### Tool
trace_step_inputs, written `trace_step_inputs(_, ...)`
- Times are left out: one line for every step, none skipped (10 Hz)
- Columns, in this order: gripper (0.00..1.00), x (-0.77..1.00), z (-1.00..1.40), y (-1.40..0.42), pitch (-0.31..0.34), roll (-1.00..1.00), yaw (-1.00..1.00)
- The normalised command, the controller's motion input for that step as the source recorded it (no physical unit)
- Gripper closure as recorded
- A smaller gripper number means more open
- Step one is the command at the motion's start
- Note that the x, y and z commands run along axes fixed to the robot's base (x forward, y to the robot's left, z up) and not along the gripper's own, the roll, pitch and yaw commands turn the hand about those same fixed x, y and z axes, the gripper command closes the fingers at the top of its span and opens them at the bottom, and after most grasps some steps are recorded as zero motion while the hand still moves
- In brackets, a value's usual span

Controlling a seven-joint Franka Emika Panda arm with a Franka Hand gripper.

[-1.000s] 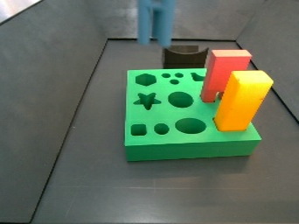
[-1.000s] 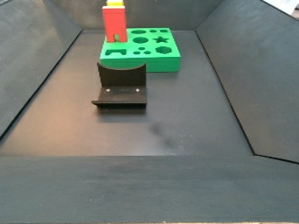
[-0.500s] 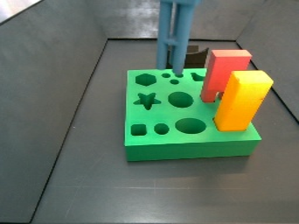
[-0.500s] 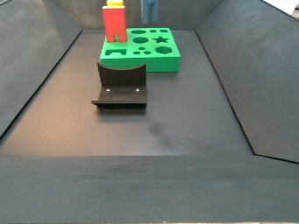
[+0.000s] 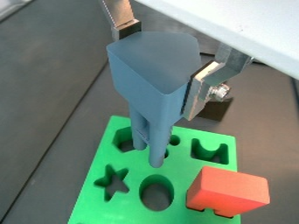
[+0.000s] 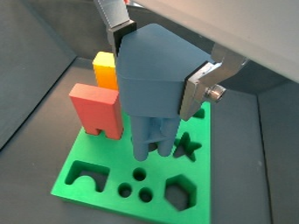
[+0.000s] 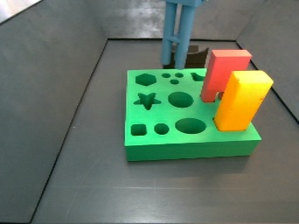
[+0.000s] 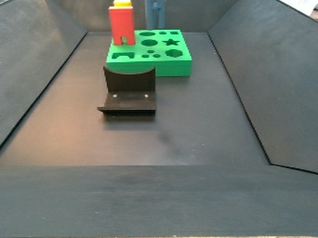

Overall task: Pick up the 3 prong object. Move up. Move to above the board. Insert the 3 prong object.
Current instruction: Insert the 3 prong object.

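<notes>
My gripper [image 5: 163,52] is shut on the wide head of the 3 prong object [image 5: 149,74], a tall steel-blue peg, seen in both wrist views [image 6: 158,79]. Its silver fingers [image 6: 205,83] press the head from two sides. The prongs hang down over the bright-green board [image 7: 187,149], with their tips near the small round holes at its far edge. I cannot tell whether the tips touch. In both side views only the peg shows [image 7: 180,35] [image 8: 156,13]; the gripper is above the frame. The board also shows in the other views [image 5: 122,144] [image 6: 111,157] [image 8: 174,63].
A red block [image 7: 222,74] and a yellow-orange block [image 7: 243,101] stand upright in the board's right side, close to the peg. A small black curved block [image 7: 194,54] sits behind the board. The fixture [image 8: 128,90] stands on the dark floor. Grey walls enclose the bin.
The peg has come down from high above the board's far edge and shifted right; its prong tips are now close to the board's top.
</notes>
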Motion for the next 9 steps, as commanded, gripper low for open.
trace_step_inputs(1.00,0.31,-0.17,0.28,0.050,0.00,-0.71)
trace_step_inputs(1.00,0.23,-0.25,0.25,0.060,0.04,-0.75)
trace_step_inputs(1.00,0.22,-0.26,0.25,0.069,0.05,-0.75)
trace_step_inputs(1.00,0.16,-0.26,0.22,0.063,0.05,-0.79)
trace_step_inputs(1.00,0.16,-0.28,0.23,0.076,0.05,-0.77)
trace_step_inputs(1.00,0.01,-0.21,0.33,0.066,0.04,-0.65)
trace_step_inputs(1.00,0.04,-0.03,0.10,0.011,0.00,-0.22)
trace_step_inputs(1.00,0.00,0.00,0.02,0.000,0.00,0.00)
trace_step_inputs(1.00,0.00,-0.40,0.00,-0.019,0.05,0.00)
